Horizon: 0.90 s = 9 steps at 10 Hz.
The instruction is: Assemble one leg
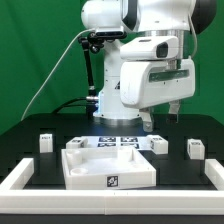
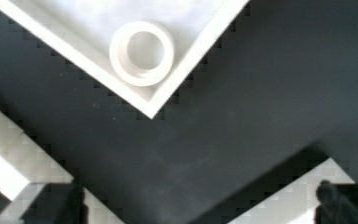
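Note:
Four legs, small white blocks with tags, stand on the black table in the exterior view: one at the far left [image 1: 45, 141], one behind the panel [image 1: 77, 145], one right of the marker board [image 1: 158, 145], one at the far right [image 1: 194, 148]. My gripper [image 1: 160, 118] hangs above the table in front of the right-hand legs, touching none. In the wrist view the gripper [image 2: 194, 208] is open and empty, with only dark fingertips [image 2: 51, 205] showing. No leg shows there, only a white panel corner with a round socket [image 2: 144, 52], and white border rails.
The large white square rimmed panel [image 1: 108, 165] lies at the front centre. The marker board [image 1: 120, 141] lies behind it. A white border rail [image 1: 20, 176] runs along the table's front and left. The robot base [image 1: 125, 95] stands at the back.

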Tool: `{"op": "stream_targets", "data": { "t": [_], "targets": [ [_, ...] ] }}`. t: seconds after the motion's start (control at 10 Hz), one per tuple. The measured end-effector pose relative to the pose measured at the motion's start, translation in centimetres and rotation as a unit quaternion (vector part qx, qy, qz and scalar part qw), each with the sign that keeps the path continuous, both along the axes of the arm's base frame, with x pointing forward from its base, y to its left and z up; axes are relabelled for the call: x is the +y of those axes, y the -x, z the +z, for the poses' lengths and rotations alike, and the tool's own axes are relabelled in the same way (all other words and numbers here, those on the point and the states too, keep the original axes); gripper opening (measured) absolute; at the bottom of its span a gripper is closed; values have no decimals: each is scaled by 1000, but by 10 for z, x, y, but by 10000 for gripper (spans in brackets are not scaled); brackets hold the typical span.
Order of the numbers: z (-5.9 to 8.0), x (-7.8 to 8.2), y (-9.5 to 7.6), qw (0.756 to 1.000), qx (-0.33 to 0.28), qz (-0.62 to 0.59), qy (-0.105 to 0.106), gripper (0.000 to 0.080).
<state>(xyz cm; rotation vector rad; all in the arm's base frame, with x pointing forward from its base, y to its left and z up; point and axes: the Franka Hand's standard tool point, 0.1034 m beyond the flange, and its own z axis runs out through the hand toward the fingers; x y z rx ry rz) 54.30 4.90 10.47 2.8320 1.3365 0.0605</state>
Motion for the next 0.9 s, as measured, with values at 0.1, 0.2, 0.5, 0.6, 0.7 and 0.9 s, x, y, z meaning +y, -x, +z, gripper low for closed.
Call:
{"op": "stream_targets", "data": {
  "t": [0.1,0.2,0.5,0.6,0.7,0.9],
  "targets": [
    [0,0,0,1000,0,0,0,650],
    [0,0,0,1000,0,0,0,650],
    [-12,-11,20,993,-16,117,6,650],
    [-15,-12,24,985,-12,171,16,650],
    [-21,-12,27,976,-6,218,31,650],
    [-24,-30,29,970,1,240,42,650]
  ]
}}
